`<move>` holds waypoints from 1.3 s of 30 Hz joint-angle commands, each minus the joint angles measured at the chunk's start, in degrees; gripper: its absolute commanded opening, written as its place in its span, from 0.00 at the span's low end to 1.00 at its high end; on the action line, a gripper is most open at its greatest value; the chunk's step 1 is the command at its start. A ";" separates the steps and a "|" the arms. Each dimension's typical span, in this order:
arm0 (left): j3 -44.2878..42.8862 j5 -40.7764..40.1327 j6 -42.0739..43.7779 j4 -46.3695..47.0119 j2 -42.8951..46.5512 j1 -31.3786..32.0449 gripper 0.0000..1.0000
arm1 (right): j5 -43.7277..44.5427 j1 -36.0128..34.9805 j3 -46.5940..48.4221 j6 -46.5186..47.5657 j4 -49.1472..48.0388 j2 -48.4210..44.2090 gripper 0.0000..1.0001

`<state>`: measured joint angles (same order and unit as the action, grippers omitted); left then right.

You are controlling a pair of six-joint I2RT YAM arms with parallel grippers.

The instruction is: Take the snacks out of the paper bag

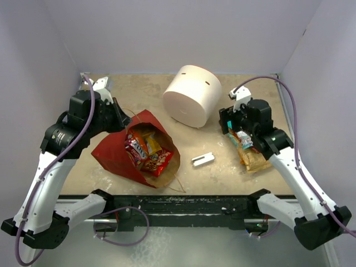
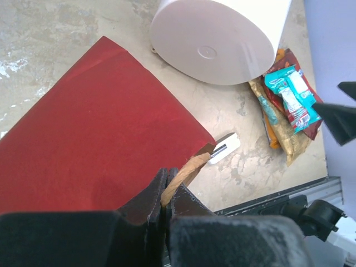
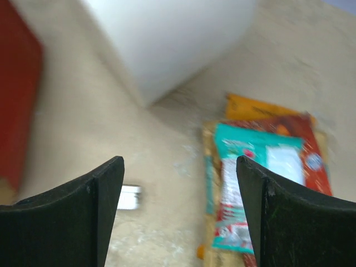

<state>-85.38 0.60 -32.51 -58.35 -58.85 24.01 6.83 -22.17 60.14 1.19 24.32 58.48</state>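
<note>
The red paper bag (image 1: 114,153) lies on its side with its brown mouth facing the near edge. Red, yellow and orange snacks (image 1: 147,151) show inside the mouth. My left gripper (image 1: 120,120) is at the bag's far edge, shut on a twine handle (image 2: 186,172), which is pinched between the fingers of the left gripper (image 2: 166,173). More snacks (image 1: 250,151) lie piled at the right, a teal packet (image 3: 250,178) on top. My right gripper (image 3: 179,164) hovers open just over that pile, with nothing between its fingers.
A big white cylinder (image 1: 192,95) lies on its side at the back centre, between the bag and the pile. A small white bracket (image 1: 203,159) lies on the table between them, nearer the front. White walls close in the table on three sides.
</note>
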 commanded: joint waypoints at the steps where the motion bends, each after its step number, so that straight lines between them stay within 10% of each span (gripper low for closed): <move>1: 0.48 -0.09 -3.76 2.66 1.66 -0.24 0.00 | -25.66 -3.65 -3.59 3.15 -11.91 -3.13 0.84; 17: -1.25 -0.60 -3.55 0.84 1.93 -0.28 0.00 | -29.75 -38.41 -8.39 27.72 -28.57 11.75 0.80; 39: -3.26 3.19 -0.93 -3.01 1.05 -0.28 0.00 | -15.79 -45.39 -7.79 44.87 -40.85 37.19 0.76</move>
<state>-85.56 2.20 -35.20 -62.00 -57.69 24.01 -11.31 -67.13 51.24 42.37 -11.11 93.36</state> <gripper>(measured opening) 0.007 0.762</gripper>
